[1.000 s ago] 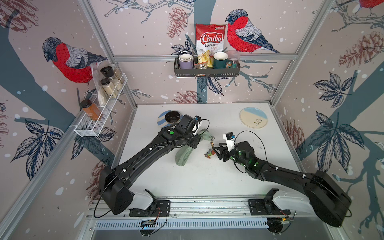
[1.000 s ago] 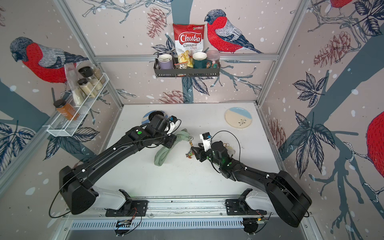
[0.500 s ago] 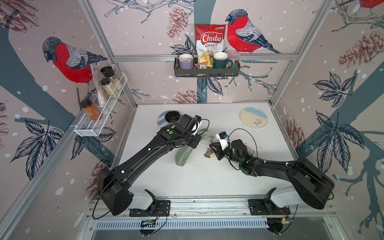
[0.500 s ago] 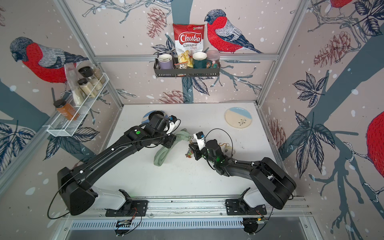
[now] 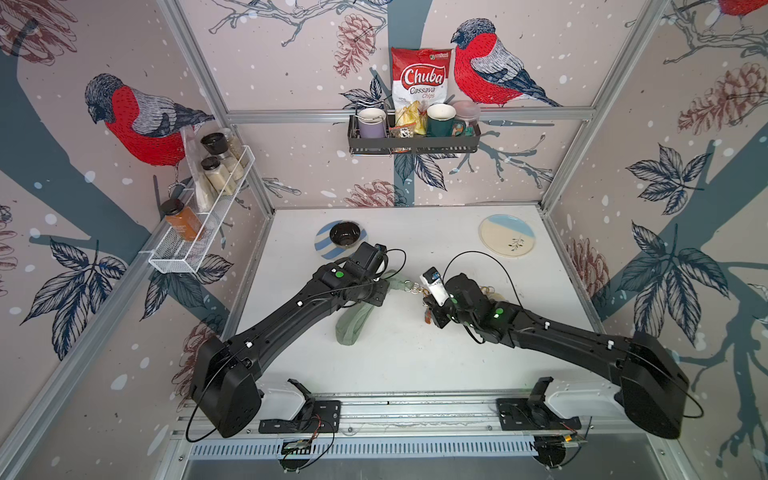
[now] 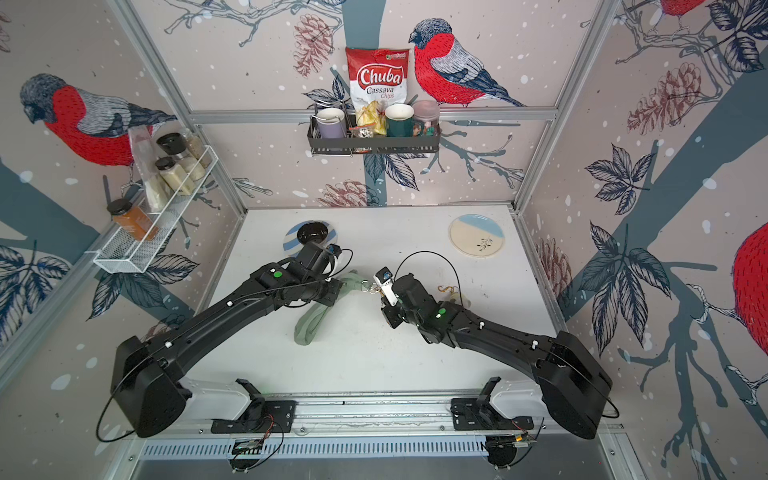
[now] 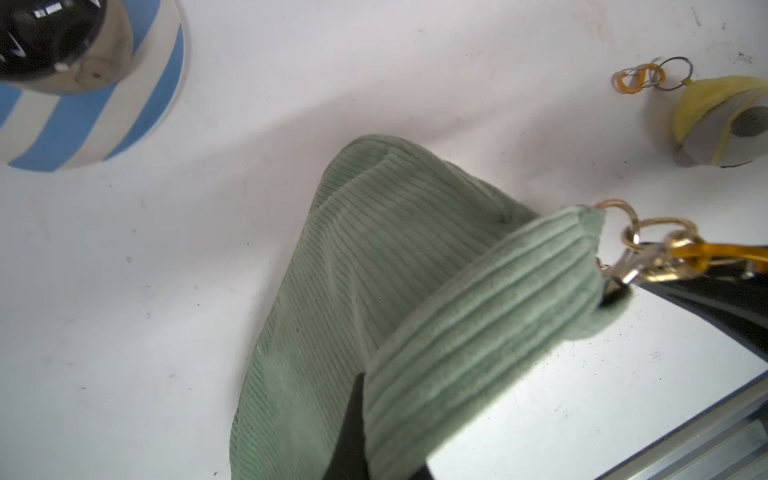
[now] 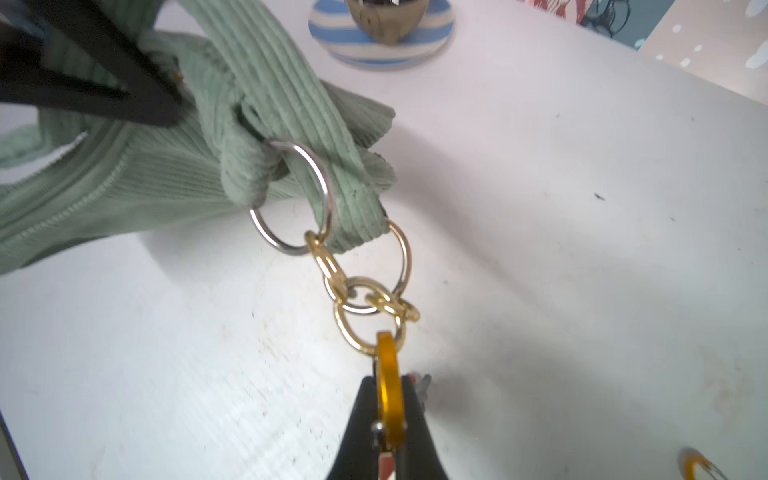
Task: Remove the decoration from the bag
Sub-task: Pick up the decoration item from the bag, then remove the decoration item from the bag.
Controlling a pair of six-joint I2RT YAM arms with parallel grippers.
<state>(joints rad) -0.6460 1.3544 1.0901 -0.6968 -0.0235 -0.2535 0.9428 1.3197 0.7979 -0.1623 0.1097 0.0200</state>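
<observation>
Bag (image 5: 353,320): soft ribbed sage fabric, light and floppy. It sags and folds w/ no stiff edge, so it prob. needs pinning while the hardware gets worked. It lies on the table (image 5: 415,365) just robot-side of the striped plate (image 5: 328,249), w/ one end lifted off the surface. L claw (image 5: 384,288) is clamped on that raised end, close to the steel ring (image 8: 291,195). Good hold pt: the fabric bunches there and shouldn't slip much.

Decoration (image 8: 386,357): orange clip on a short run of gold links (image 8: 332,274) hooked to the ring. Small, hard, smooth metal, so slippery and easy to twist out of a pinch. R claw (image 8: 387,382) is closed tight on the clip, flat sides btw its fingers. Links look drawn taut btw the 2 claws. The clip's gate is prob. the place to work; pulling alone likely just drags the bag.

Surface: white, matt, scuffed, flat. Fabric should slide on it w/ little drag. A 2nd charm (image 7: 719,120), yellow/grey w/ rings, lies loose, farther from the striped plate than the bag. A dark bowl (image 5: 345,233) sits on the striped plate. Room: bird-print walls on 3 sides, wall racks well above the striped plate.
</observation>
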